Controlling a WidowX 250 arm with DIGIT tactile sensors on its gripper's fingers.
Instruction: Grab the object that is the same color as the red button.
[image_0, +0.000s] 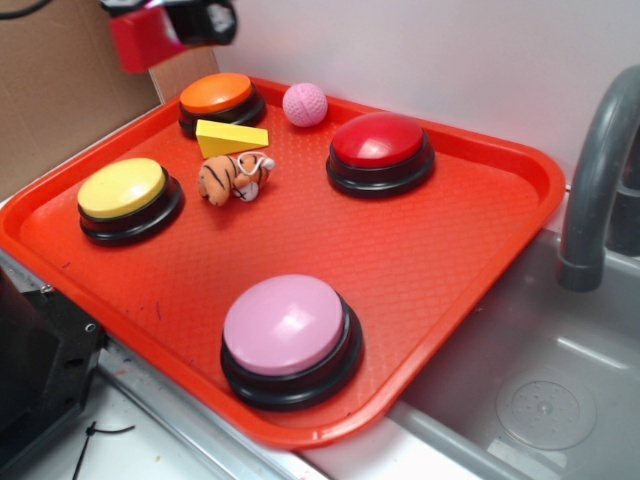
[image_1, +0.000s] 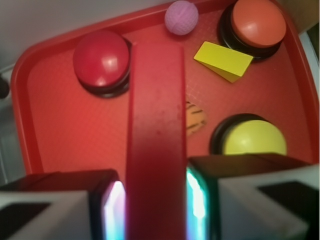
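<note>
Clamped between the gripper (image_1: 156, 200) pads, the red block (image_1: 156, 135) is held raised above the tray (image_1: 50, 130), its length projecting forward from the jaws. The grasp is judged complete, since nothing is touched by the block below. Under it, the tiger toy (image_1: 196, 120) and yellow button (image_1: 255, 137) are seen; beyond, the red button (image_1: 100, 57), yellow wedge (image_1: 224, 60), orange button (image_1: 257, 22) and pink ball (image_1: 181, 17).
</note>
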